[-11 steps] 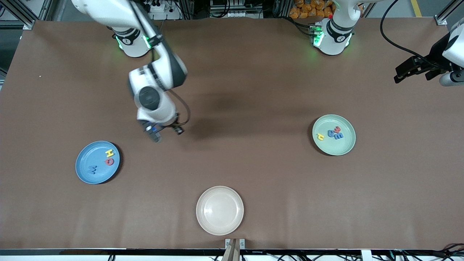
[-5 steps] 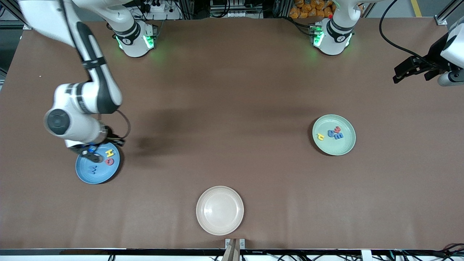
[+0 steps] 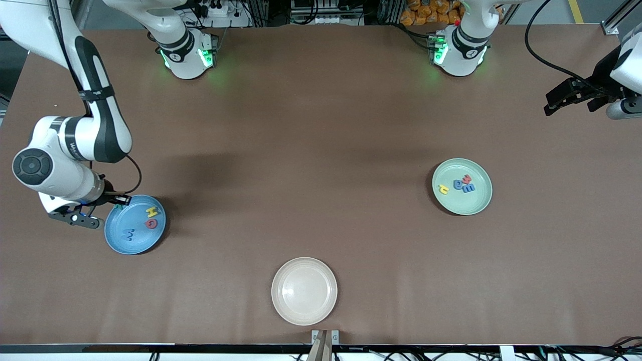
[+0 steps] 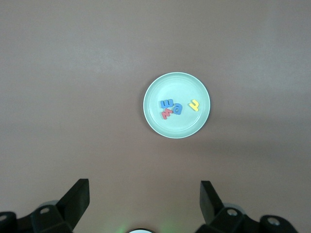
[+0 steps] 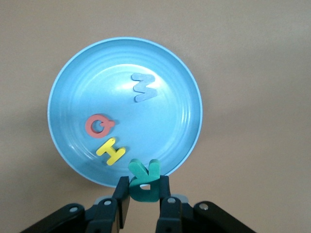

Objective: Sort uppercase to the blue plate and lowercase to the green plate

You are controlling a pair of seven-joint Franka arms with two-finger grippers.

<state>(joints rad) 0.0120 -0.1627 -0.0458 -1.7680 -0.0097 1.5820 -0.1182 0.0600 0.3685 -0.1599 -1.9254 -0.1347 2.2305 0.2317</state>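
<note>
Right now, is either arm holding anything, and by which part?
The right end effector pinches the teal-green R by its top edge, over the blue plate's rim. The left end effector is open and empty.

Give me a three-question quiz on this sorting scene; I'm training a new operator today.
1. True or false: the right gripper holds the teal R at the edge of the blue plate.
2. Which letter already lies in the blue plate? A) yellow H B) blue e C) pinkish-red w
3. Fill in: the cream plate holds ____ letters.

Key: 1 true. 2 A. 3 no. The left gripper waits open, high over the table with the green plate below.
</note>
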